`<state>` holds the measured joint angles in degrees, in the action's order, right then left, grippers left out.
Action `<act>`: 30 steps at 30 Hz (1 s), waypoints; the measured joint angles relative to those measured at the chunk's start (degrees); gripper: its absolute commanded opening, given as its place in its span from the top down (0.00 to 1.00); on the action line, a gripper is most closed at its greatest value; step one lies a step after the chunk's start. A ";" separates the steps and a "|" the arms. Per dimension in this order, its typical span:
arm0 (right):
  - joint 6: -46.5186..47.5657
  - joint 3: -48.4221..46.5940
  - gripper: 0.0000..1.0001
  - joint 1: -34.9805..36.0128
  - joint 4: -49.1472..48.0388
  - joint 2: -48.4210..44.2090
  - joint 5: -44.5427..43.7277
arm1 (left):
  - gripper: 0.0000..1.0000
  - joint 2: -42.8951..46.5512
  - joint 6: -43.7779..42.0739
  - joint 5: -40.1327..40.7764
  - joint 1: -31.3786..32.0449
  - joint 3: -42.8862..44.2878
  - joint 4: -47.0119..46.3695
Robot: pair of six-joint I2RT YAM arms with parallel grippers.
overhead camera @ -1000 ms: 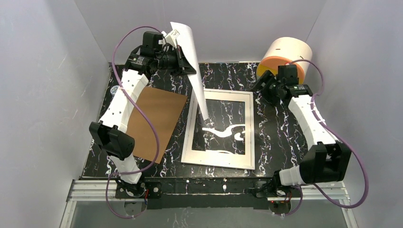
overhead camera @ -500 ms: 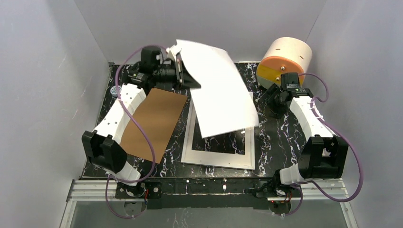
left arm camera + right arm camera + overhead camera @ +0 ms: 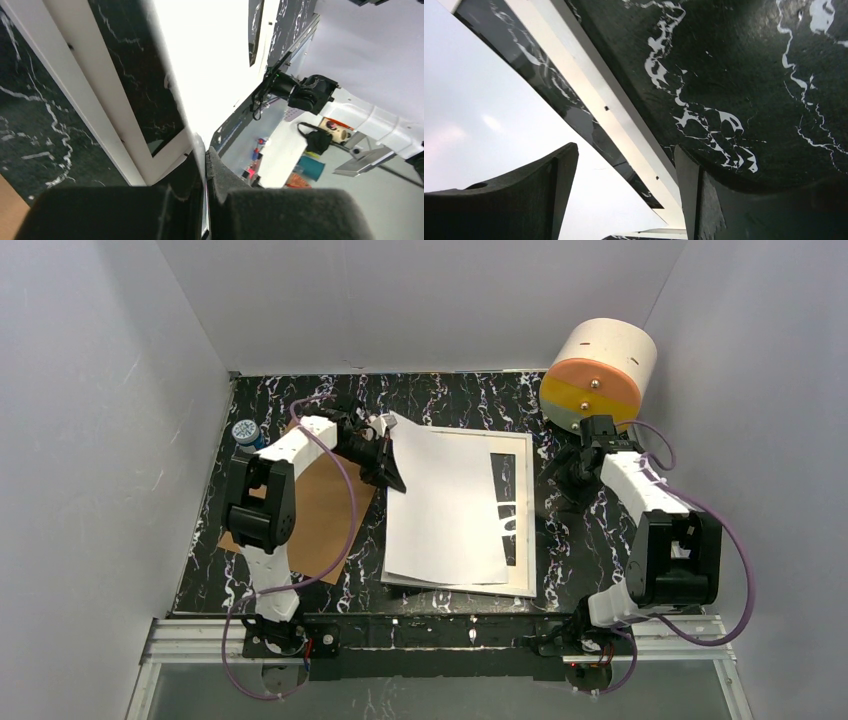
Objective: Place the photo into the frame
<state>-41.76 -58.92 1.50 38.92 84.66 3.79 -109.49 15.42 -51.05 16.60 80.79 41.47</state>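
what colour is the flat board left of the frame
Plain brown; the board shows best in the top external view.

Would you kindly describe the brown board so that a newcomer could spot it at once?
Look at the black marbled table. On its left side, partly under the left arm, the board lies flat beside the white frame. It is the only plain brown sheet; the frame and the paper on it are white.

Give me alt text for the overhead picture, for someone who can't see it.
The photo, white back up, lies skewed over the white-rimmed frame on a black marbled table, its left edge pinched in the left jaws. A brown board lies left; a white-and-orange drum sits far right.
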 measured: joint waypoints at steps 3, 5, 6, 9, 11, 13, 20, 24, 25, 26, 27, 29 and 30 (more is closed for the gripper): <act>0.11 2.19 0.30 0.00 -0.50 0.92 0.28 | 1.00 -1.75 -3.41 -0.28 0.07 3.30 1.07; 0.37 3.02 0.33 0.00 -0.59 1.95 0.20 | 1.00 -2.84 -5.79 -0.44 0.22 5.73 2.10; 0.48 3.23 0.36 0.00 -0.90 2.60 -0.02 | 1.00 -3.26 -6.88 -0.44 0.35 6.64 2.62; 0.96 3.39 0.42 0.00 -1.60 4.52 -0.63 | 1.00 -3.91 -8.72 -0.46 0.98 8.28 3.72; 1.20 3.45 0.46 0.00 -1.95 5.16 -0.81 | 1.00 -4.52 -9.25 -0.87 1.40 9.38 4.02; 1.36 3.50 0.50 0.00 -2.38 5.29 -0.87 | 1.00 -5.75 -9.18 -1.68 1.77 10.64 3.67; 1.57 4.11 0.57 -0.11 -5.03 5.31 -1.97 | 1.00 -7.63 -6.21 -5.03 2.51 10.58 -0.20; 1.57 5.31 0.57 -0.39 -5.92 5.77 -2.21 | 1.00 -7.63 -5.97 -6.67 2.69 10.56 -1.53; 1.60 5.53 0.57 -0.42 -6.08 6.01 -2.25 | 1.00 -7.63 -6.08 -7.10 2.80 10.56 -1.81; 1.62 5.64 0.57 -0.42 -6.12 6.25 -2.29 | 1.00 -7.63 -6.36 -7.52 2.91 10.56 -2.03; 1.66 5.81 0.57 -0.42 -6.34 6.47 -2.32 | 1.00 -7.63 -6.73 -8.00 2.97 10.56 -2.10; 1.70 6.16 0.57 -0.39 -6.51 6.71 -2.32 | 1.00 -7.52 -7.80 -8.66 3.08 10.51 -2.05; 1.73 6.29 0.58 -0.39 -6.47 6.71 -2.34 | 1.00 -7.41 -8.17 -8.87 3.15 10.43 -2.05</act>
<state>-40.03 -52.62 1.10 32.45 91.37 1.45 -116.90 7.25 -59.92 19.75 91.22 39.42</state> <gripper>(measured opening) 0.427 0.008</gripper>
